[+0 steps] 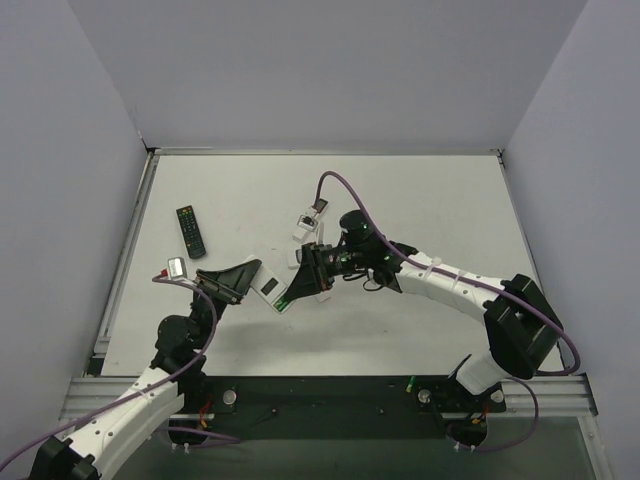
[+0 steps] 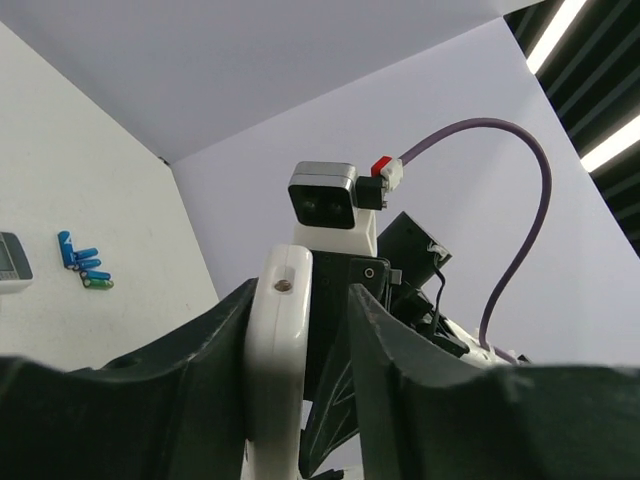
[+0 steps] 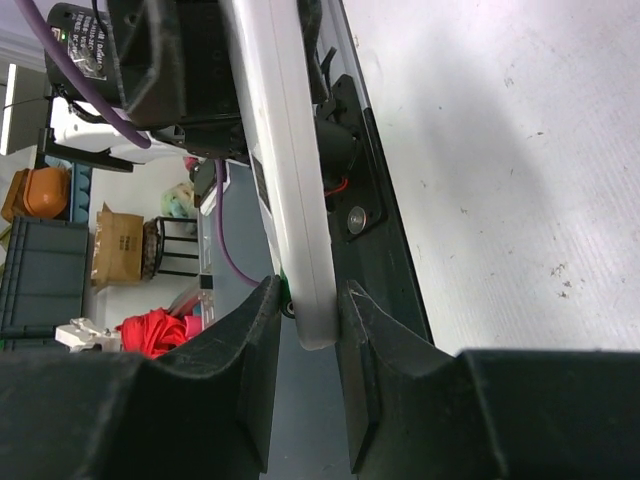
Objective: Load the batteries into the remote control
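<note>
White table (image 1: 420, 220), plain grey walls (image 1: 330, 70), and honestly most of the action is buried. From the top camera the two arms meet mid-table and their black fingers cover nearly everything. I can make out a white sliver with a bit of green under the right one, and that's about it. The long black remote (image 1: 190, 230) lies off by itself toward the left, easy to see.

The wrist cams help a lot more. In the right wrist view the remote control (image 3: 285, 170) is edge-on, and the right gripper (image 3: 308, 290) is pinched onto its end, both fingers pressed against the white rim. Can't see the button face or the battery bay from that angle. There's a tiny green thing by one fingertip, too small to call.

The left wrist view shows the same remote standing between the fingers of the left gripper (image 2: 302, 292), but the jaws sit loose. One finger is against it and the other has a visible gap, so it's parted, not clamping.

Only that view shows the loose batteries (image 2: 84, 265), a small blue and green cluster lying on the table. They're near a white remote with grey screen (image 2: 10, 262) that's cut off at the frame edge.
</note>
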Controlling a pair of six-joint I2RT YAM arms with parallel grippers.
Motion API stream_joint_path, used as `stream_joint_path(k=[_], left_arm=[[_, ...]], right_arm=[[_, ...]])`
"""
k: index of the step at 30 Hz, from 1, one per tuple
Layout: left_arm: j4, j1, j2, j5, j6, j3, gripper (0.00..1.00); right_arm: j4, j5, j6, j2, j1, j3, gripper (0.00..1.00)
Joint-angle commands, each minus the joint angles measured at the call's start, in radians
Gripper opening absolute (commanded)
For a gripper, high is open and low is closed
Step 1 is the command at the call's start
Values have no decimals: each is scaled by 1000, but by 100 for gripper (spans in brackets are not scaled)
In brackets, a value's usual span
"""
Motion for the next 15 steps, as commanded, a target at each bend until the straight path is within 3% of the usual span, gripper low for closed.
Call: stream_joint_path(k=[1,2,6,11,15], left_arm=[[-8,-14,-76,48,-23,-124,55],[-29,-14,-86,72,-17,-115,64],[-96,-14,-118,86,7,-98,79],[-150,-14,-98,114,21,-84,82],[-129,-15,-34,128,43,-65,75]], right_arm=[[103,60,-7,-44,-3,-15,0],[120,59,7,-44,-11,-15,0],[160,53,41,-46,-22,-15,0],[197,44,70,-43,-29,-12,0],[197,41,75,-37,-31,-8,0]])
